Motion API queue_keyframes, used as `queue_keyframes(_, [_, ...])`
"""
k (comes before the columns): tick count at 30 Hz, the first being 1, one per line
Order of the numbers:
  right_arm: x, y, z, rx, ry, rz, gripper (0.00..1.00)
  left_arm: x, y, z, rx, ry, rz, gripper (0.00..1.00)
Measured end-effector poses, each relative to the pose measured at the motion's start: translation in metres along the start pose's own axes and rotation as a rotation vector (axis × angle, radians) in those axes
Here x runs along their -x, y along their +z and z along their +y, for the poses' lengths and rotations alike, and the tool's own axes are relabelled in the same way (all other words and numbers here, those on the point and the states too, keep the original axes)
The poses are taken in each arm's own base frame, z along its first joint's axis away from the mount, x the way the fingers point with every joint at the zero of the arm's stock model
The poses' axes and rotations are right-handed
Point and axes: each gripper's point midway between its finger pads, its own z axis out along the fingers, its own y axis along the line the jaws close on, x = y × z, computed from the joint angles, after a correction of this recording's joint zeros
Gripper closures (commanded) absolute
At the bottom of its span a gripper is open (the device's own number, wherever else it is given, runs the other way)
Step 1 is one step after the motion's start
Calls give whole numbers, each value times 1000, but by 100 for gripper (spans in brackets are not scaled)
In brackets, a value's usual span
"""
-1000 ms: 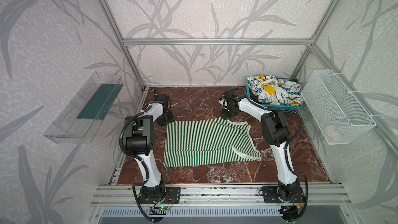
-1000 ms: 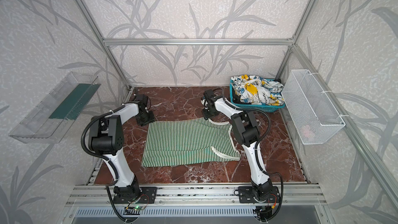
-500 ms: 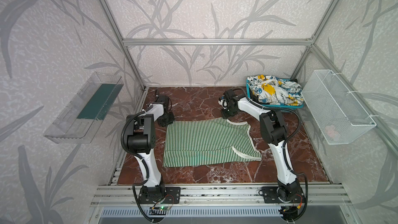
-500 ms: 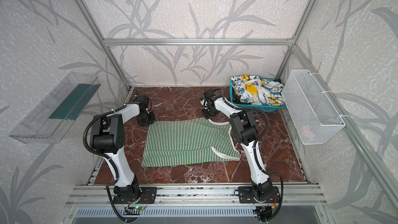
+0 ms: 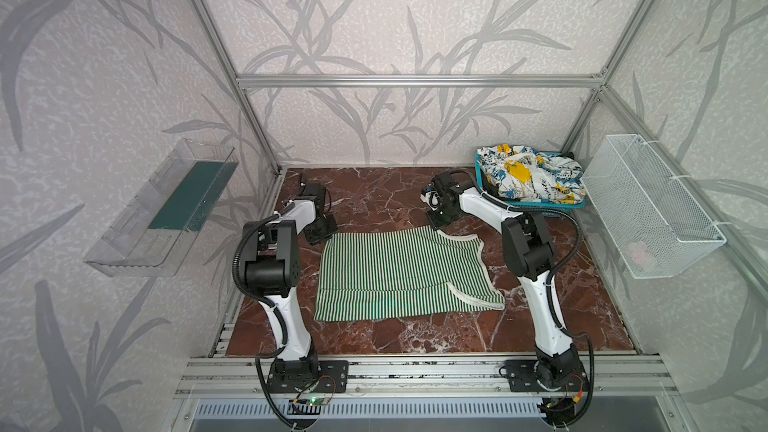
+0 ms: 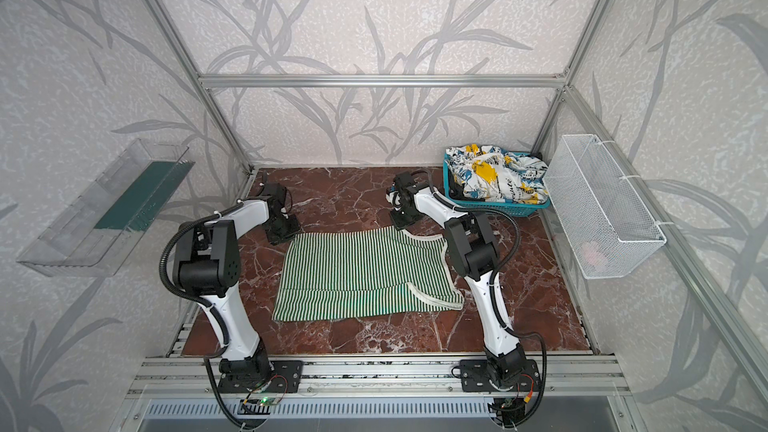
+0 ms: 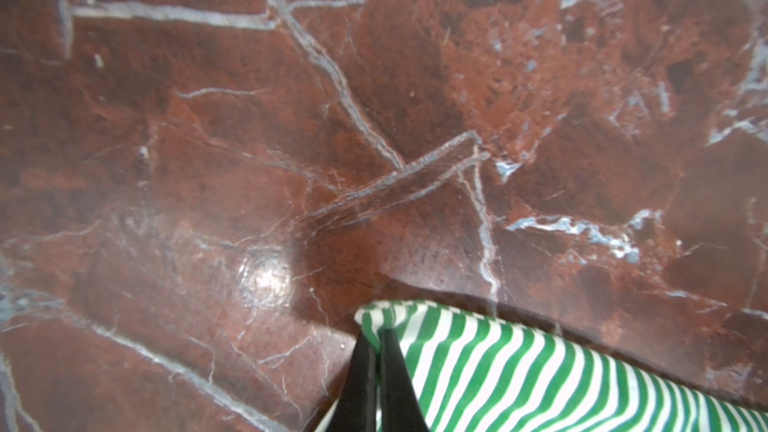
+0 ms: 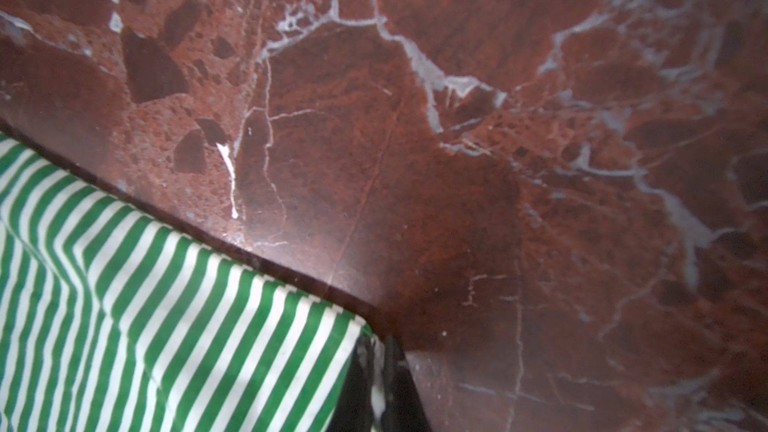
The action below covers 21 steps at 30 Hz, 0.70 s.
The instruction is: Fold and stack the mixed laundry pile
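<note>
Since a second ago, both pairs of jaws have come together on cloth, while the arms and the garment lie much as they did. The green-and-white striped top lies flat in the middle of the red marble tabletop, with its white-trimmed neck toward 3 o'clock and its hem toward 9 o'clock. The left gripper pinches the top's 11 o'clock corner, with a fold of striped cloth bunched between the black fingers. The right gripper is clamped on the far edge at about 1 o'clock, by the shoulder. In both top views, the two grippers sit low at that far edge.

At the table's 1 o'clock corner, a teal plastic basket holds the crumpled white garment with blue, yellow and black print. On the wall at 3 o'clock hangs a white wire basket with a small pinkish item inside. A clear plastic shelf is mounted at 9 o'clock.
</note>
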Motion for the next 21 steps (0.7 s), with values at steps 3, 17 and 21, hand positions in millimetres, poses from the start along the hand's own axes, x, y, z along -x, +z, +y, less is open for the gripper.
queue_keyframes(3, [-5,-11,1,-5,-16,-12,100,2,-11,-2,-12,4,-18,100])
queue_keyframes(17, [-15,-79,8,-57,-101,-183,100,-14,-64,1,-53,17,-81,100])
queue_keyframes(21, [-37,-83,12,-56,-104,-192,100,-41,-67,8,-63,1,-48,100])
